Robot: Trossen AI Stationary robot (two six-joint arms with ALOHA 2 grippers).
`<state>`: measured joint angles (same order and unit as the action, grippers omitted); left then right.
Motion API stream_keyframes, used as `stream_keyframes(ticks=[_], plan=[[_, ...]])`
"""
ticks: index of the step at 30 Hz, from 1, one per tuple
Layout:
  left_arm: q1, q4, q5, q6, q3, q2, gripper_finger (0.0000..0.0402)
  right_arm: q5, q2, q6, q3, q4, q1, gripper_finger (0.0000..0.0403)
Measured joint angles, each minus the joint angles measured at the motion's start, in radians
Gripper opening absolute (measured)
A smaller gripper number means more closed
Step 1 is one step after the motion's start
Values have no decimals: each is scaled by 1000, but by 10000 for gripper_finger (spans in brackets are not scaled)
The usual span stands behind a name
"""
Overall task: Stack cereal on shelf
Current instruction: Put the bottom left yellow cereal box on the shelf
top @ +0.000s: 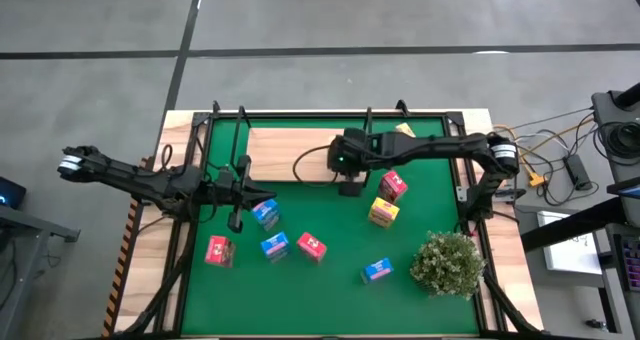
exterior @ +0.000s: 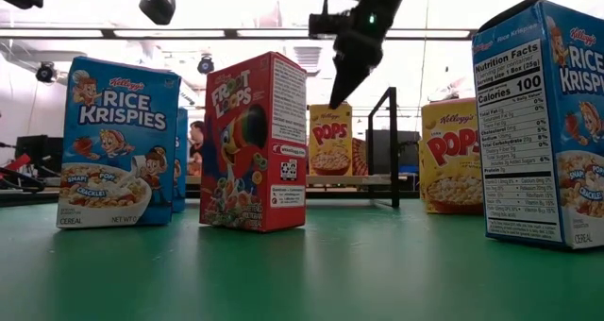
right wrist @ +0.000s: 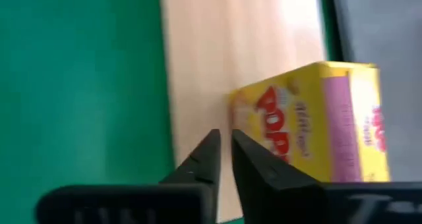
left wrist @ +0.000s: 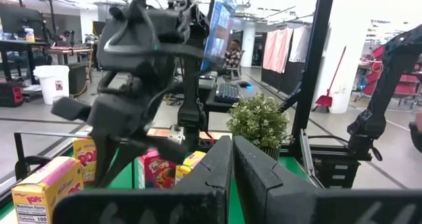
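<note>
a light-wood shelf (top: 285,152) lay flat along the far edge of the green mat (top: 330,290), its long side running across the table. the right gripper (right wrist: 223,159) hung above the shelf, fingers together, holding nothing; a yellow cereal box (right wrist: 316,122) lay on the shelf just beside it. the left gripper (left wrist: 232,178), fingers together and empty, sat near the shelf's left end.

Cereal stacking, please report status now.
Right tool shut, empty, above shelf. Left tool shut, waiting at mat's left. One yellow Pops box on shelf. Nothing in the way.
</note>
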<state>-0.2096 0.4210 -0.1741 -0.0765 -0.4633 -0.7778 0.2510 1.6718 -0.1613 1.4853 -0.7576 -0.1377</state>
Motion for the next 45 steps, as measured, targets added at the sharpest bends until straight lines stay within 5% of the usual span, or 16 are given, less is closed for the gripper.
stream_keyframes(ticks=[9,22,27,35,45], plan=[[0,-2,0,-11,0,-22,0,211,1,-74,-169,273,0,12],[0,13,0,-15,0,-39,0,223,-2,-10,-111,262,53,12],[0,0,0,17,0,-39,0,221,-2,154,-60,232,115,12],[0,-56,0,133,0,-21,0,220,0,666,4,202,135,12],[2,-55,-49,325,0,43,0,172,-1,742,60,60,180,12]])
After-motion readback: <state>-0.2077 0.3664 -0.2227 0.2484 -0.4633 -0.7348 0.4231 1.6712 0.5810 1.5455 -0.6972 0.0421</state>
